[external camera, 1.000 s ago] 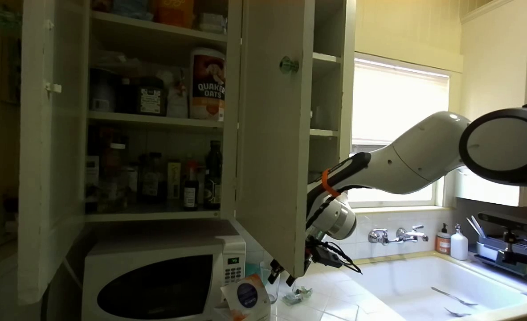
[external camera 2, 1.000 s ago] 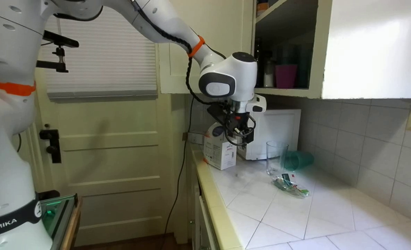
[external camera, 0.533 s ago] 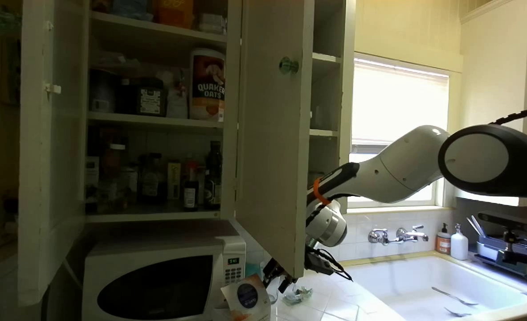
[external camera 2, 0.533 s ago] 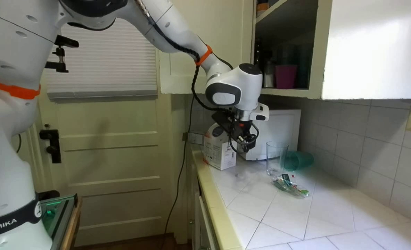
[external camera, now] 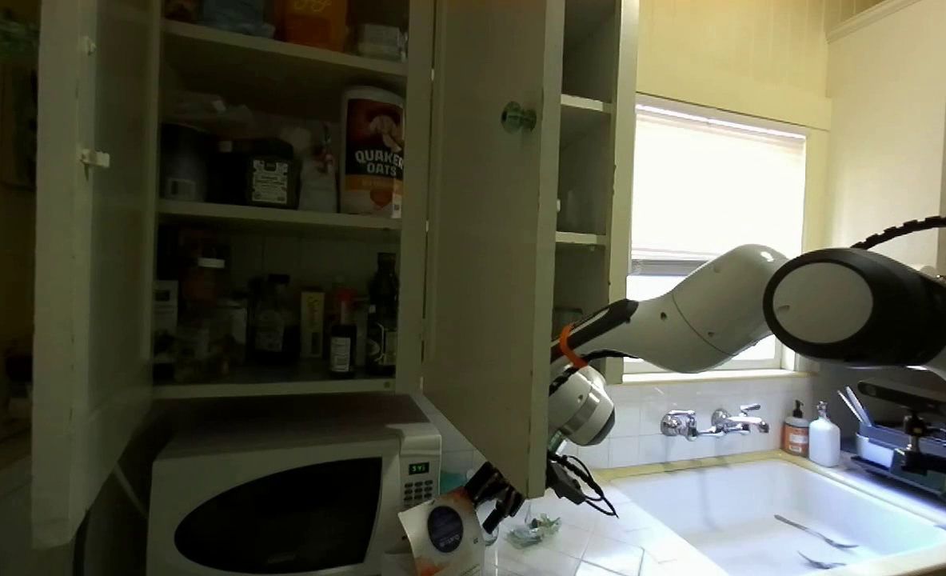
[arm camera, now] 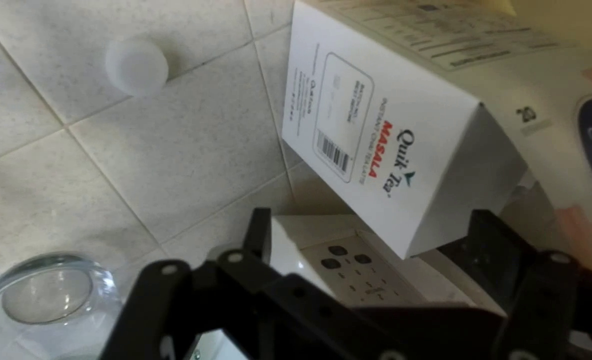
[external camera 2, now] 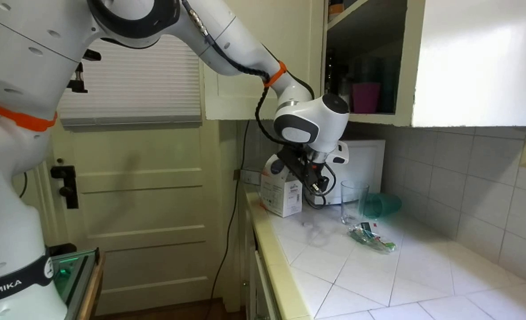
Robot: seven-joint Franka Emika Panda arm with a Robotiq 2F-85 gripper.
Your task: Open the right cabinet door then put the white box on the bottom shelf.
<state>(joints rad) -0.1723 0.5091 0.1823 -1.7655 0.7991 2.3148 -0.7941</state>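
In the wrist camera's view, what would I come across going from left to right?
From the left: glass, round white thing, white box. The gripper and microwave overlap the box's span, so their places are unclear.

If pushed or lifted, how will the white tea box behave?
The white tea box appears to be cardboard, so it may dent if squeezed. Its raised flap looks thin and will probably bend. Flat-sided, it likely slides rather than rolls.

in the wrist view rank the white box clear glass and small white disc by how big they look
1. White box
2. Clear glass
3. White disc
The box and glass run off the picture; ranked by what shows.
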